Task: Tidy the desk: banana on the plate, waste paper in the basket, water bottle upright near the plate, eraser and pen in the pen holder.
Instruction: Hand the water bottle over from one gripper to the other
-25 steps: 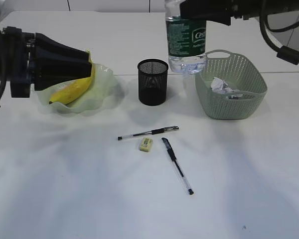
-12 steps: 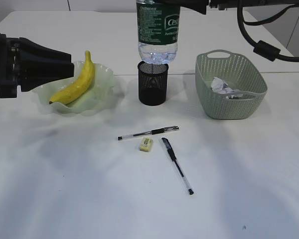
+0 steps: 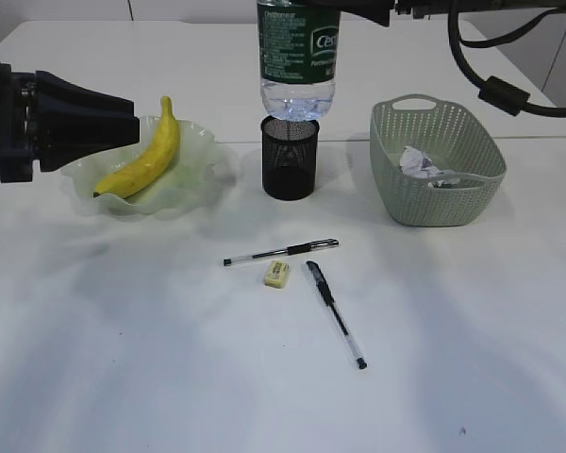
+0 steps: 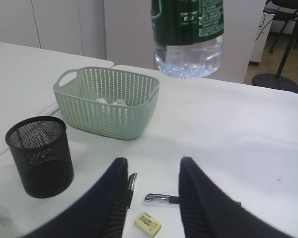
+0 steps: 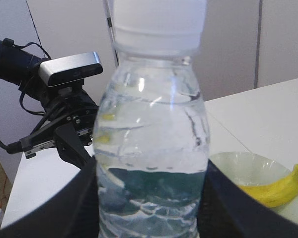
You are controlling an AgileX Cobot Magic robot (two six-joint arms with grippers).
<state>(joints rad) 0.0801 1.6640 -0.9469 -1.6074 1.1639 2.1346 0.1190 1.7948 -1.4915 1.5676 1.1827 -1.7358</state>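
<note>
Right claw (image 5: 149, 198) gripping water bottle (image 3: 297, 58), airborne

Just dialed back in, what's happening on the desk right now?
The right hand grips the clear plastic water bottle with the dark green label, holding it upright in the air above the black mesh pen holder. The left hand is open and empty beside the pale green ruffled plate, which already holds the yellow banana. The crumpled white paper lies in the sage-green woven basket. Two black pens and the small yellow eraser lie on the white desk.
</note>
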